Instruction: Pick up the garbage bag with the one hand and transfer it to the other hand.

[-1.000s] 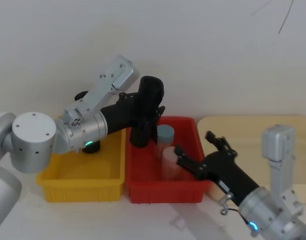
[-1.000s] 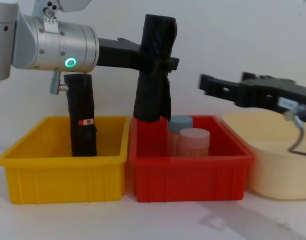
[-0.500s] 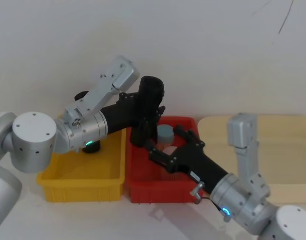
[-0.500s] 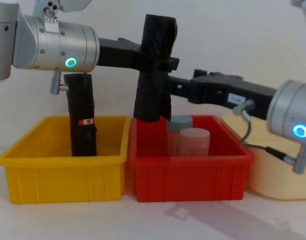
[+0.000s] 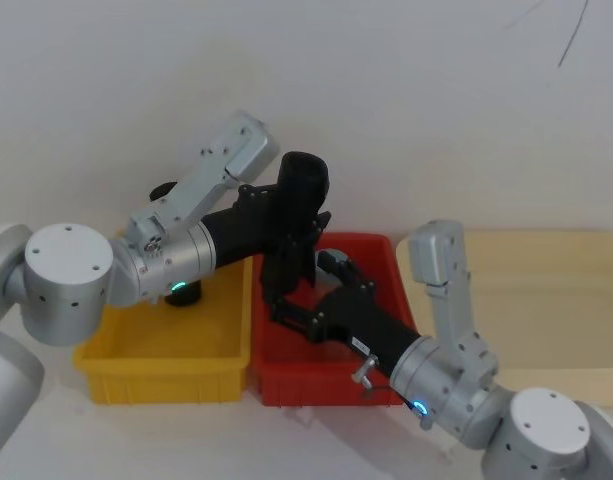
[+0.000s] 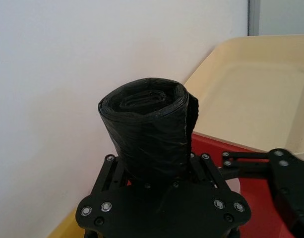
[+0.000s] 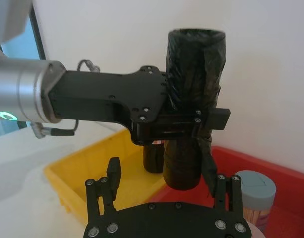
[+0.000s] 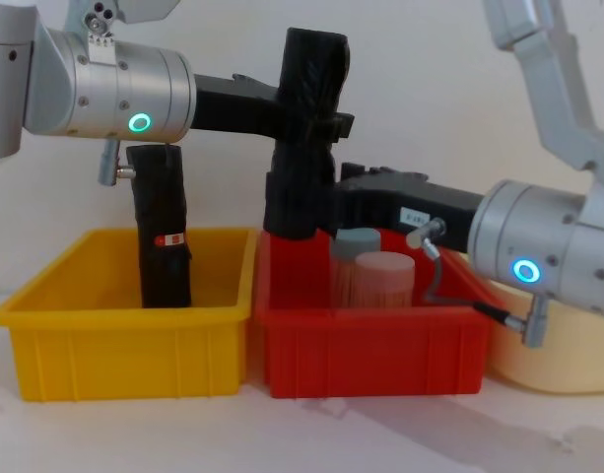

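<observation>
While the left gripper (image 8: 326, 123), on the arm with the green ring light (image 8: 139, 123), reached in from the left with its fingers pressed tight against both sides of the garbage bag (image 8: 313, 64), the bag hung upright in the air, leaning a little. The grip sat on the upper half of the crinkled black roll, so a short length stood above the fingers and a longer one hung below. In the chest view the bag's lower end was about level with the rim of the red bin (image 8: 370, 345), over that bin's left end and close to the yellow bin (image 8: 124, 345) beside it. The right gripper (image 7: 161, 171), on the arm with the blue ring light (image 8: 524, 271), came in from the right across the red bin. Its fingers were spread wide, one on each side of the bag's lower part. I could not tell whether either finger touched the plastic. Inside the red bin, just right of the bag, stood a container with a grey-blue lid (image 8: 356, 239) and, in front of it, a container with a pink lid (image 8: 383, 266). A second black roll (image 8: 164, 197) stood upright in the yellow bin, with a small red sticker (image 8: 168, 239) on its side. A cream tray (image 8: 538, 365) lay to the right of the red bin on the white table (image 8: 282, 434).
</observation>
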`<control>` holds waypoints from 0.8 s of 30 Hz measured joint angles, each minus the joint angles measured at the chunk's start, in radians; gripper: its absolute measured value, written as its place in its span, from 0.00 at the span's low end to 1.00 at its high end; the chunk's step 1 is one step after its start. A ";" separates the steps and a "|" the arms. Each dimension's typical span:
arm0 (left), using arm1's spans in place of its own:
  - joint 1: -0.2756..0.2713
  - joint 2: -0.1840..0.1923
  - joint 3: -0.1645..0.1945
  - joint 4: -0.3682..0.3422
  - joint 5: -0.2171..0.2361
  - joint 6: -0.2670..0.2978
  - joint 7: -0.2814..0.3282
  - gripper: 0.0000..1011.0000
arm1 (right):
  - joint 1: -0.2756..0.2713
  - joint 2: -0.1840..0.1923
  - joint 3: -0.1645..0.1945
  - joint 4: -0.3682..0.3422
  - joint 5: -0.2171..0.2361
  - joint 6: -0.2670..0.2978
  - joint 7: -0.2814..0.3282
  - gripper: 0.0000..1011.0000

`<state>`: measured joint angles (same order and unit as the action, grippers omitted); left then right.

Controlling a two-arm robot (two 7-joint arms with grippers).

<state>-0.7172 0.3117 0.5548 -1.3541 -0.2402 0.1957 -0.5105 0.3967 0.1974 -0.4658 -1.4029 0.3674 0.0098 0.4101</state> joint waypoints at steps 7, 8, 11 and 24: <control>0.000 0.000 0.000 0.000 0.000 0.000 0.000 0.43 | 0.044 -0.024 -0.012 0.077 -0.014 -0.003 0.001 0.99; 0.000 0.000 0.000 0.000 0.000 0.000 0.000 0.43 | 0.049 -0.027 -0.013 0.084 -0.014 -0.004 0.001 0.99; 0.000 0.000 0.000 0.000 0.000 0.000 0.000 0.43 | 0.066 -0.036 -0.017 0.114 -0.022 -0.005 0.001 0.99; 0.000 0.000 0.000 0.000 0.000 0.000 0.000 0.43 | 0.135 -0.080 -0.019 0.230 -0.049 -0.026 -0.012 0.99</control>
<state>-0.7171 0.3116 0.5548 -1.3542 -0.2402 0.1957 -0.5105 0.5316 0.1176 -0.4850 -1.1729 0.3181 -0.0161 0.3978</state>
